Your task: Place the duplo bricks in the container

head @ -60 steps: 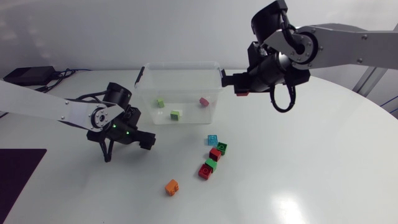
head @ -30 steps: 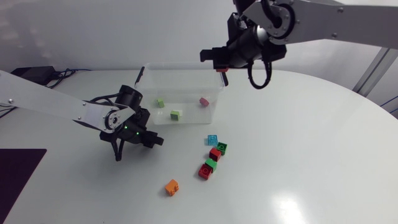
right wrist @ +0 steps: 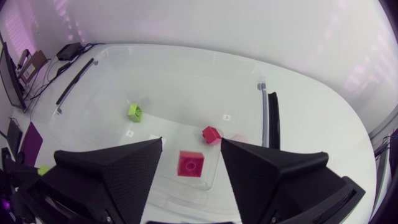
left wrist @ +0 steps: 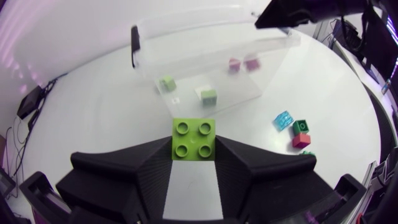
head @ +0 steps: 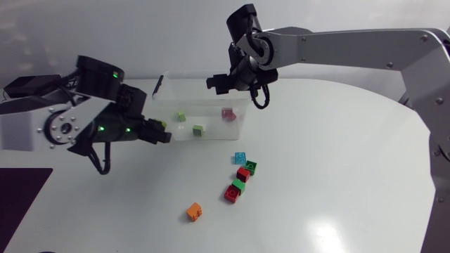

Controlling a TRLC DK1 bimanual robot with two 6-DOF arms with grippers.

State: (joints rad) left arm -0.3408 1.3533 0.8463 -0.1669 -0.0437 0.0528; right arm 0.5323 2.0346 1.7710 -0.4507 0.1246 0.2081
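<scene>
Nearest the front of the table (head: 337, 176) lies an orange brick (head: 194, 211). Behind it is a loose string of red and green bricks (head: 234, 190), ending in a cyan brick (head: 240, 158), and all of these are outside the container (head: 208, 102). Further in, the left gripper (left wrist: 194, 149) is clamped on a lime brick (left wrist: 193, 137), with one wedge finger pressed to each side and the studs facing up. That brick hangs just off the container's front-left corner and has not yet crossed its wall. The container lies straight ahead of these fingers, with its long axis running across their line of approach. The coming move therefore looks like a short carry forward over the near wall, then a release. Two small green bricks (head: 198, 129) already rest on the container floor. Further back, over the right end, the right gripper (right wrist: 191, 146) hangs with its fingers apart. A pink-red brick (right wrist: 190, 163) shows below the gap between them and touches neither finger; I cannot tell whether it is falling or already lying on the floor. A second pink-red brick (right wrist: 211, 134) lies just beyond it. The left arm is the one loaded and is at the container, and the container's left half looks free for its drop.
</scene>
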